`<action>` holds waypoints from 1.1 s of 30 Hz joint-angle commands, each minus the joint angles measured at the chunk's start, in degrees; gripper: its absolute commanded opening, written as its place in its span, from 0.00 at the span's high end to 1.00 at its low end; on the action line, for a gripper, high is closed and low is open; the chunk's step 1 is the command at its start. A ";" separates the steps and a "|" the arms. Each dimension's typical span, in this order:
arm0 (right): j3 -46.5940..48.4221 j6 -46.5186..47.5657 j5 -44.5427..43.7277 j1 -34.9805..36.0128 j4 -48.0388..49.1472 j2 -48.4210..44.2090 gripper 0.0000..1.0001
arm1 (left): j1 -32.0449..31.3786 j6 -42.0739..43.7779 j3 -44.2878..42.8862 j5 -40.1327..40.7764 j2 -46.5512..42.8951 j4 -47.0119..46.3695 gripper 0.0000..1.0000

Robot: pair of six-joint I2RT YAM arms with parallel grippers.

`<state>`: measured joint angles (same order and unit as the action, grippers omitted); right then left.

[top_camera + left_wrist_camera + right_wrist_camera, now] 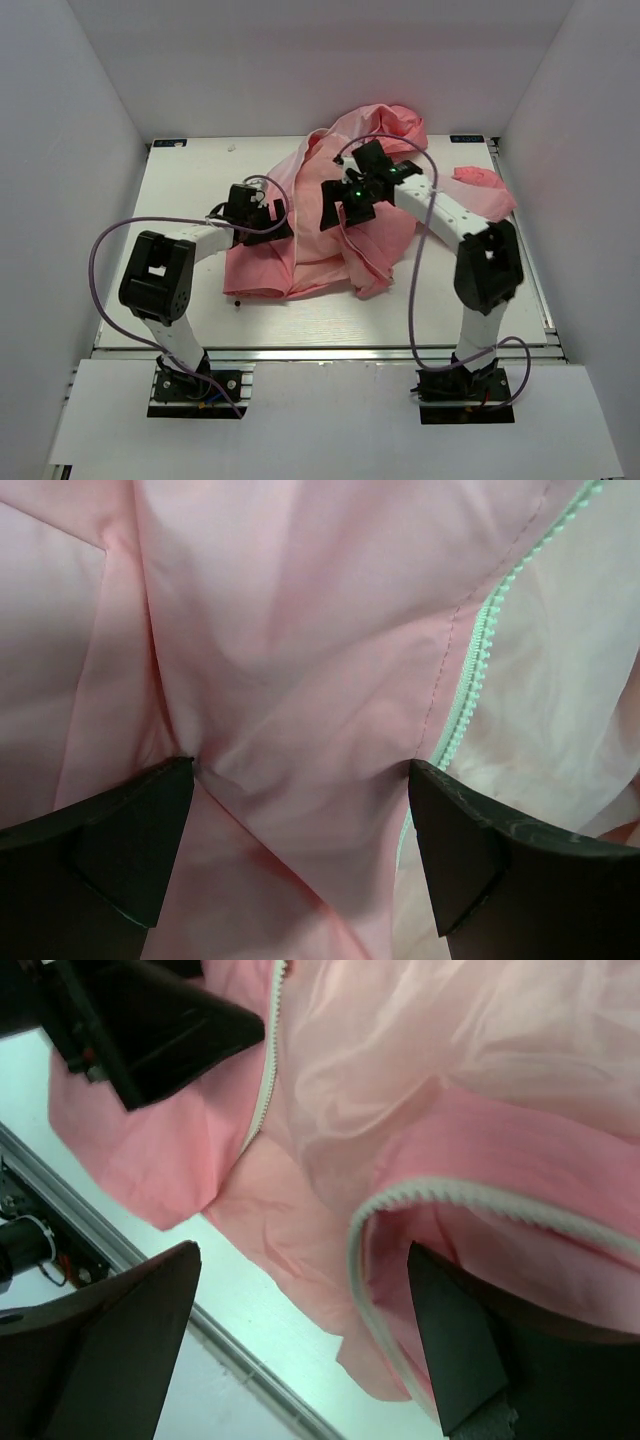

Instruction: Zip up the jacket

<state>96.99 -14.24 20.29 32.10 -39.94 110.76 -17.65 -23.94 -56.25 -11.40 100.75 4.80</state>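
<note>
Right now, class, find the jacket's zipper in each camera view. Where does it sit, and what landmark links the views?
Top external: too small to pick out on the jacket.
Left wrist: the zipper slants from upper right down to mid-frame.
Right wrist: it runs down at top centre, and curves again mid-right.
Shared landmark: the left gripper beside it.

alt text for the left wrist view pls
A creased, thin pale pink fabric jacket fills the view, its pale mint-green toothed zipper running from the top right corner down toward one finger. The left gripper is open, black fingers wide apart at the bottom edge.
</note>
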 commanded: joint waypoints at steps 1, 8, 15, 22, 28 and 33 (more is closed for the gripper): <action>-9.04 4.39 0.81 -1.42 5.13 -13.35 0.11 | -0.02 2.76 -1.32 -3.42 -2.73 4.88 0.02; -31.84 6.86 -7.90 -1.42 6.99 -35.23 0.11 | -0.02 0.92 -0.88 -6.62 -14.07 6.62 0.02; -46.27 6.24 -12.03 -1.34 9.96 -40.62 0.11 | -0.89 -2.07 4.82 -8.90 -21.82 7.77 0.02; -47.07 7.99 -17.12 -1.42 18.40 -34.66 0.11 | -5.71 -2.42 12.56 -9.26 -26.30 6.28 0.02; -45.66 8.10 -15.63 -1.42 18.68 -28.85 0.25 | -7.22 -3.65 17.22 -6.09 -25.79 3.64 0.02; -44.17 -2.45 -26.00 -1.42 5.16 -31.21 1.00 | -7.31 -3.83 17.31 -5.65 -22.44 2.59 0.02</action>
<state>50.13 -11.31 0.64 30.61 -27.92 82.81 -24.95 -27.40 -38.92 -18.00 77.65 9.76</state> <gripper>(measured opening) 0.039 0.980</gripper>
